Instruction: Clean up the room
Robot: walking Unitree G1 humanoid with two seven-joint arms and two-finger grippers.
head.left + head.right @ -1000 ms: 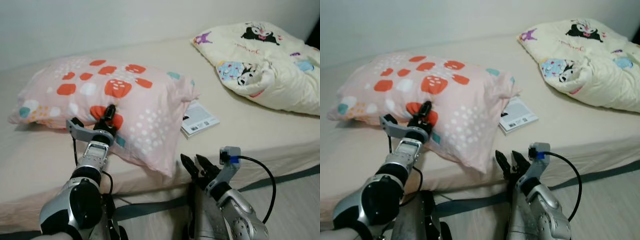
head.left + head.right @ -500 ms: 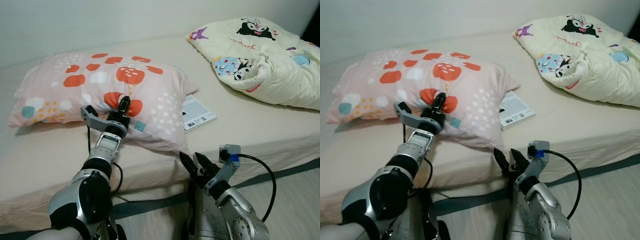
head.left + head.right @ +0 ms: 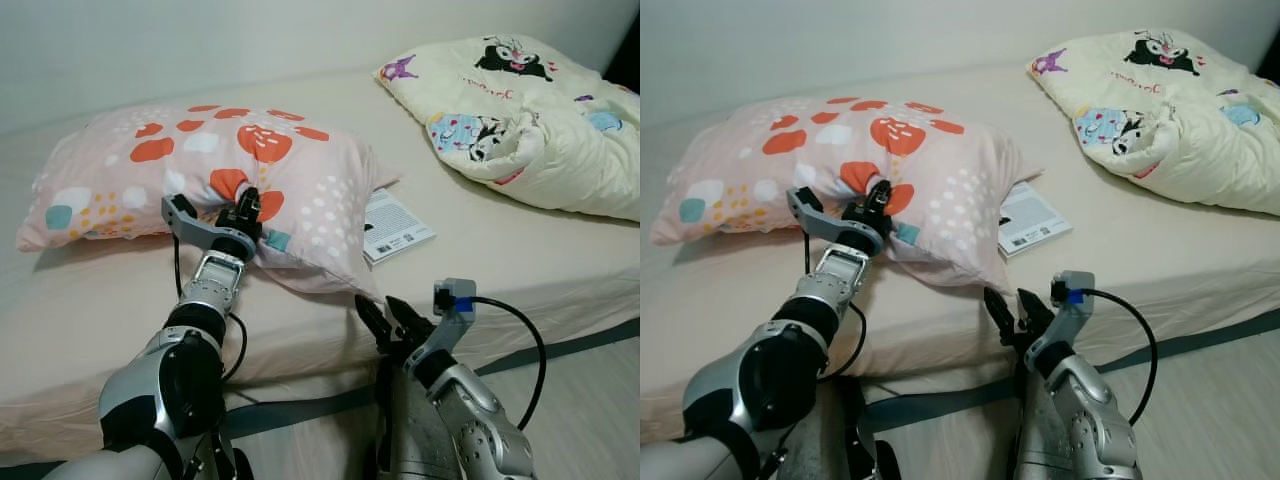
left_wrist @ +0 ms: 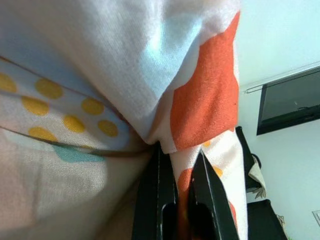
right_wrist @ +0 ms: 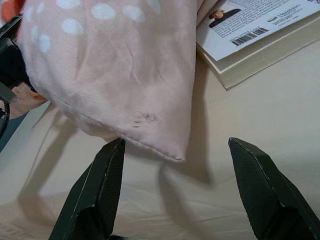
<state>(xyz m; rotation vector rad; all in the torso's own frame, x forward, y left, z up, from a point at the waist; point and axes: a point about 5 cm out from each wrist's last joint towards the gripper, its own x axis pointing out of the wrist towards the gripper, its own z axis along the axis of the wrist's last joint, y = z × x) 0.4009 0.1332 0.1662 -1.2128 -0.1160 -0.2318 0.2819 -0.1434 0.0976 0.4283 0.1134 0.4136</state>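
Your left claw (image 3: 247, 205) is pinching the front of the pink pillow (image 3: 130, 180), which lies on the left side of the bed (image 3: 90, 310). Just right of the pillow is a book (image 3: 396, 229), with one corner tucked under it. Your right claw (image 3: 392, 318) hangs spread wide at the bed's edge, pointing at the pillow's near corner. A rumpled blanket (image 3: 520, 110) sits far right. Since a second ago, the pillow has slid further onto the bed, and your left claw went with it.
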